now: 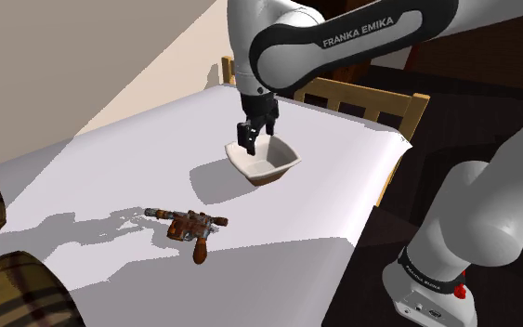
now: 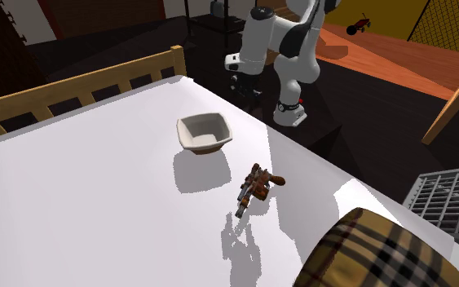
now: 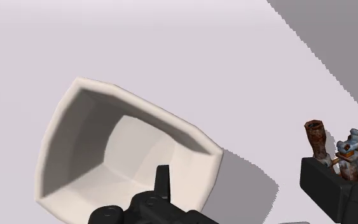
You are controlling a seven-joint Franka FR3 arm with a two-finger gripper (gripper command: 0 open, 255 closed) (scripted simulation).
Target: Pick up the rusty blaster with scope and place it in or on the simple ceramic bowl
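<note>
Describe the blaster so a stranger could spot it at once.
Find the wide white surface edged by a wooden rail. On it, between the white bowl and the plaid cushion, lies the blaster. It alone is rusty orange-brown, with a thin grey barrel and a brown grip.

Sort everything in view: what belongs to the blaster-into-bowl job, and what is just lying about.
Job: rusty blaster, white bowl, open gripper.
Lying about: plaid cushion, wooden slatted frame, metal grate.
</note>
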